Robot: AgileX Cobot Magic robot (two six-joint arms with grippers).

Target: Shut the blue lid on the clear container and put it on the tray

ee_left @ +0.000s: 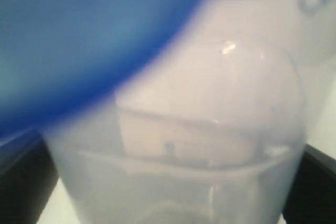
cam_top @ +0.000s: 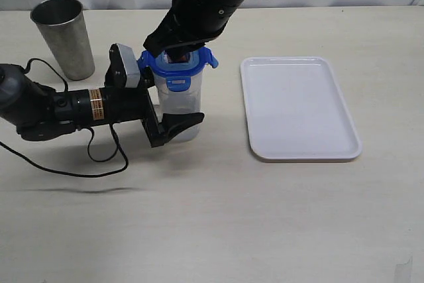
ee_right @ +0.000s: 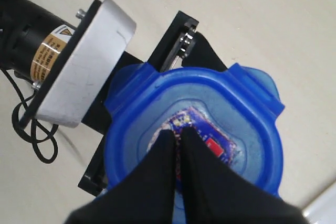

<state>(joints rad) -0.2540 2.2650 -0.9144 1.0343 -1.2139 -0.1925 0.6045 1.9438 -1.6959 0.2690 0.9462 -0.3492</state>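
The clear container stands upright on the pale table, left of the middle and not on the tray. Nearest the camera, a black cable loops over the table below the left arm. That arm lies low and level, coming in from the left. The left gripper is closed: its fingers grip the lower part of the container, one in front and one behind. In the left wrist view a finger shows against the container wall on each side. The blue lid sits on top of the container. Its front flap hangs down over the rim and a side flap sticks out toward the tray. The right arm comes down from above and behind. The right gripper is clenched, holding nothing, with its two black tips pressed together on the red-and-blue sticker on the lid's top. To the right, apart from the container, the white tray lies flat. Farthest back, at the left, stands a grey metal cup, upright and well apart from the rest.
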